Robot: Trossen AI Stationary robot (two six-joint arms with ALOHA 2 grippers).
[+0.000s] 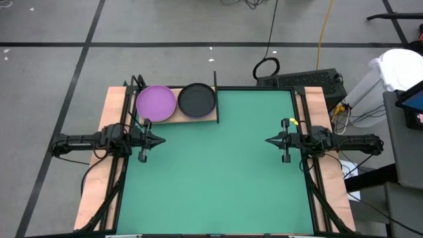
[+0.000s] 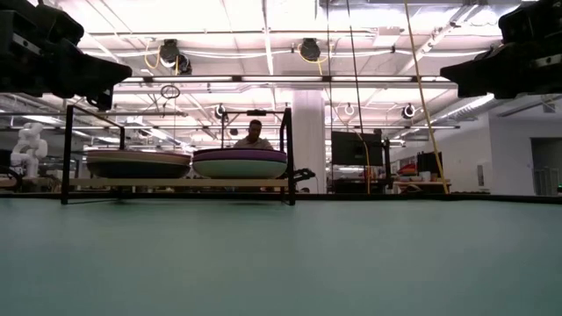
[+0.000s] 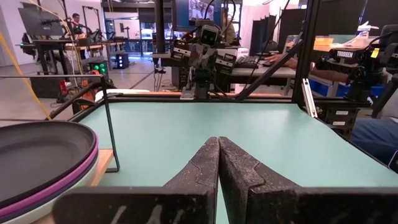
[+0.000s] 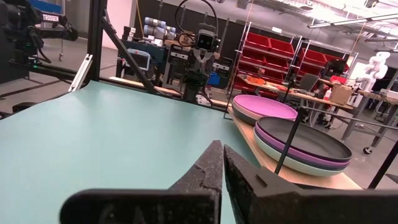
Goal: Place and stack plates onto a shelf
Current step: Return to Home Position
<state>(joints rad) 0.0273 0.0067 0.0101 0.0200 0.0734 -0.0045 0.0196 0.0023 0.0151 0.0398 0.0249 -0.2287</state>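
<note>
Round plastic plates [image 1: 155,102] stacked on light wooden black-framed shelf [image 1: 176,118], upper left.
Left gripper [image 1: 160,140], right gripper [image 1: 268,140] mid-frame, fingers pressed together.

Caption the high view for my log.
The shelf holds purple plate and black plate; left gripper and right gripper shut over the mat.

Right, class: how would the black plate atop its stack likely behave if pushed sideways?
Probably stiff and light: the black plate looks thin, shallow and plastic. It sits nested in the purple plate below, so it may drag that along rather than slide free. Lying flat, it shouldn't roll.
</note>
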